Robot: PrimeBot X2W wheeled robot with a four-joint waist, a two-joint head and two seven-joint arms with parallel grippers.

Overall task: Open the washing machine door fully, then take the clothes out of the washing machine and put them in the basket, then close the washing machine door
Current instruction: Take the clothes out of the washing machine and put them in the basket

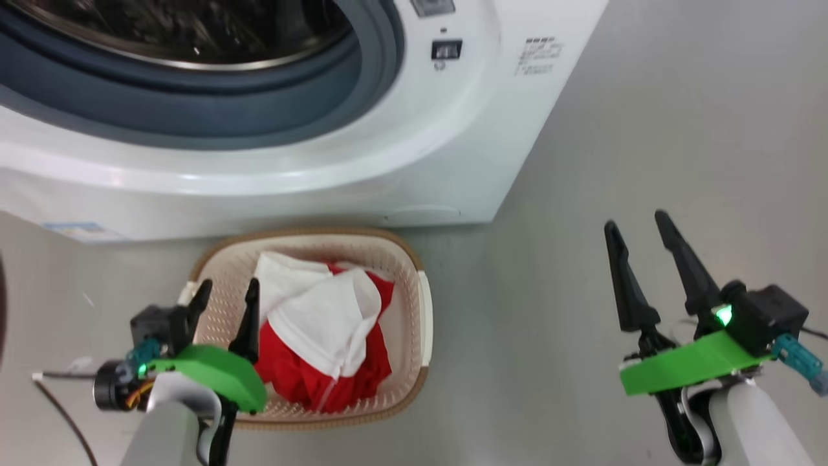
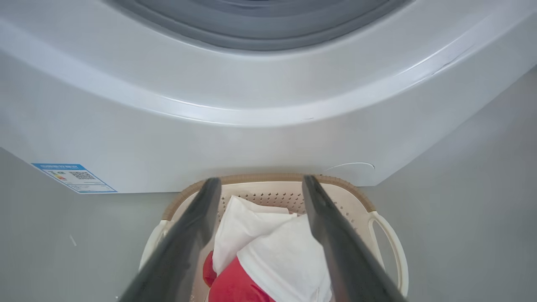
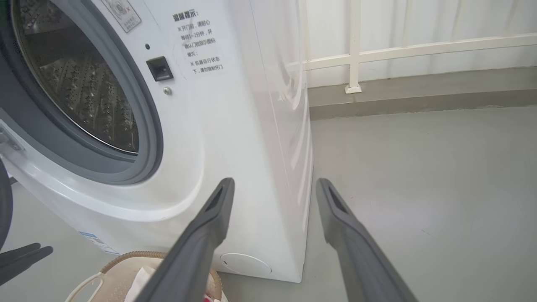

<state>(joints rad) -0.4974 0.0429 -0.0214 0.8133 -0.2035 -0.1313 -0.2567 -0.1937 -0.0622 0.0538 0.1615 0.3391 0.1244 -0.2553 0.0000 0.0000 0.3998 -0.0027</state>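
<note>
Crumpled red-and-white clothes fill the cream perforated plastic basket just before the white front-loading washing machine. The left tool above the basket and the right tool well right of it both gape empty.

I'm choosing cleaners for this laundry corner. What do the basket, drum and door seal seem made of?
The basket: likely moulded plastic, matte cream, with rows of punched holes; its brown rim looks woven, perhaps imitation. The drum: shiny perforated metal, probably stainless steel, catching light. The door seal: matte grey, seemingly rubber, in smooth folded rings.
</note>
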